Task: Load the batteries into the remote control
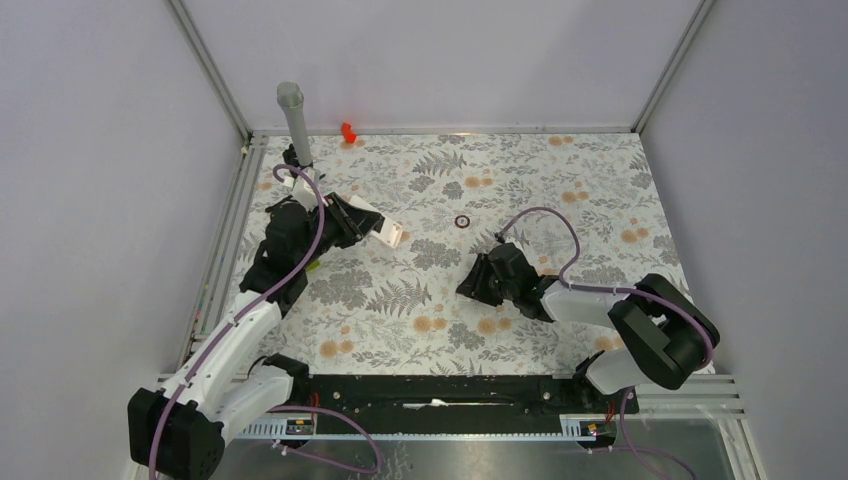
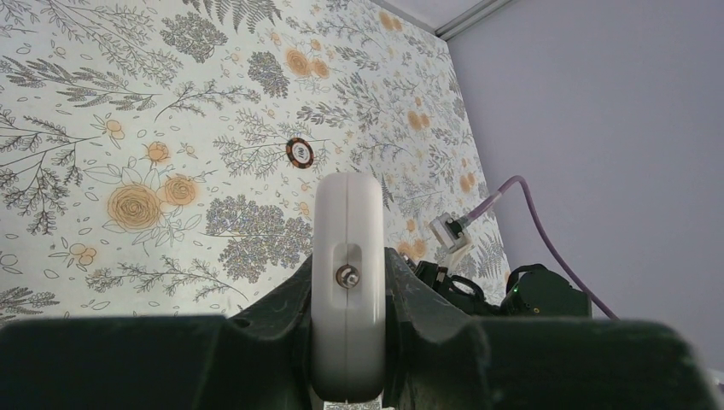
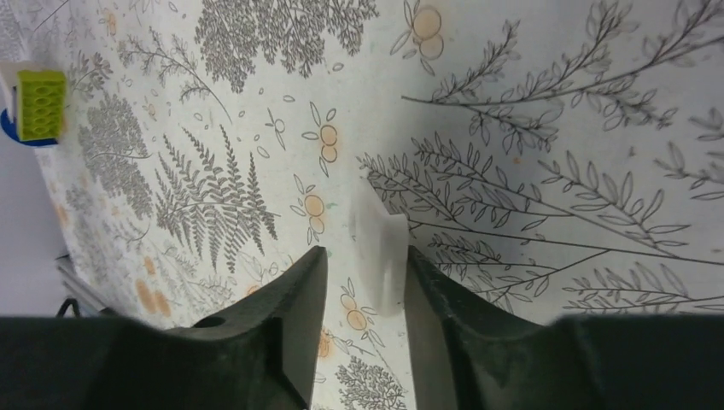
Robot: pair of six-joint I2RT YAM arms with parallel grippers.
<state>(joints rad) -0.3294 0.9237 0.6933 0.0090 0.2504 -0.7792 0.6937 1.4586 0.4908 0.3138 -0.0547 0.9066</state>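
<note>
My left gripper is shut on the white remote control and holds it above the table at the left. In the left wrist view the remote stands edge-on between the fingers of that gripper, with a small metal contact showing in its end. My right gripper is low over the table's middle. In the right wrist view it is open, and a small flat white cover piece lies between the jaws, close against the right finger. No batteries show in any view.
A small dark ring lies on the floral mat between the arms; it also shows in the left wrist view. A yellow-green studded block with a blue and white part lies by the left arm. A grey post and a red piece stand at the back.
</note>
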